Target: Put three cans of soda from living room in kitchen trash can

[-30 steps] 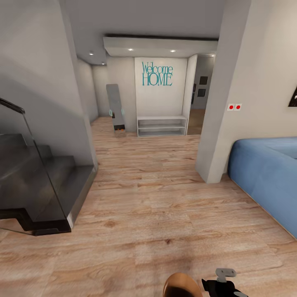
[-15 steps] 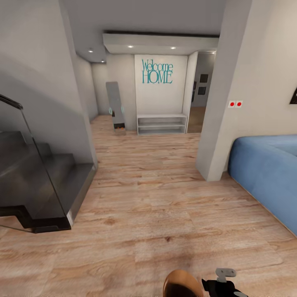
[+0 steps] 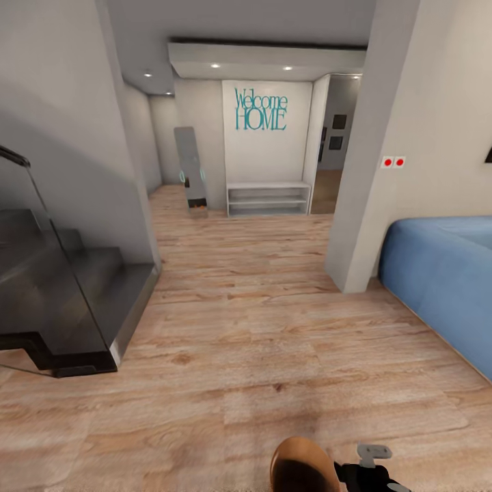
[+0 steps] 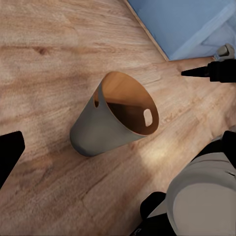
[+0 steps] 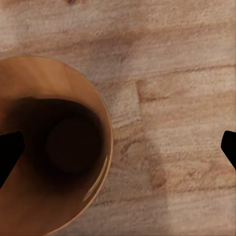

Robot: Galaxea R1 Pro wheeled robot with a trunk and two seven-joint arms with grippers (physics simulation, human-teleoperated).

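We read one text: "Welcome HOME" in teal letters [image 3: 260,109], two lines, on the white wall panel [image 3: 263,154] above the low shelf [image 3: 268,199]; "Welcome" sits over "HOME", which is in capitals; we make out no other writing.

Soft, even light fills the hallway; two recessed ceiling spots [image 3: 215,66] glow over the far wall. The wood floor [image 3: 260,328] carries faint, diffuse shadows. Walls lean at the head view's edges. The bin's copper interior [image 5: 64,147] darkens towards its base.
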